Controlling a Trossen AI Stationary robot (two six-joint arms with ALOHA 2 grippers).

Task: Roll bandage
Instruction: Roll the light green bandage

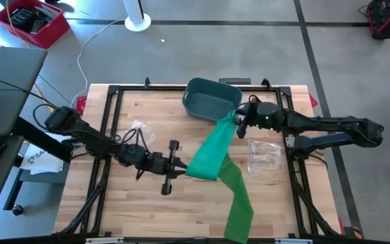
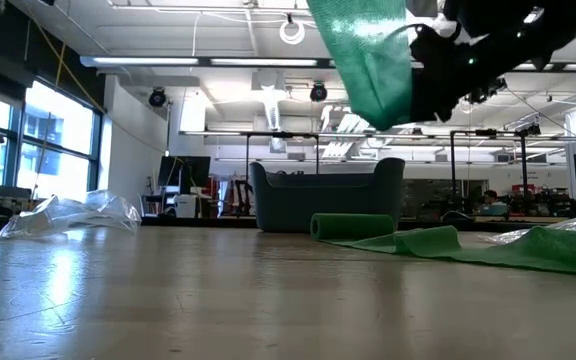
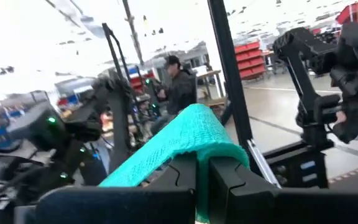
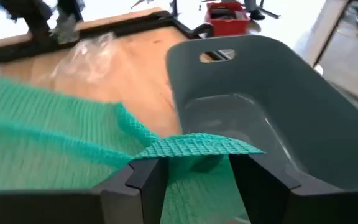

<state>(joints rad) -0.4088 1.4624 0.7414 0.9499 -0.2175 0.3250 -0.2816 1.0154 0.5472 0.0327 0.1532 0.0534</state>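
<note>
One camera looks straight down, one level across the table point(image 1: 114, 210), two ride the wrists close to the bandage point(image 1: 212, 152).

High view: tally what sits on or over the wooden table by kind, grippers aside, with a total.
Green bandages: 2
Grey-blue bin: 1
Clear plastic wrappers: 2, one by the left gripper, one near the right gripper
Total: 5

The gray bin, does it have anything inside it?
No, the gray bin looks bare inside; a green bandage hangs in front of it.
</note>
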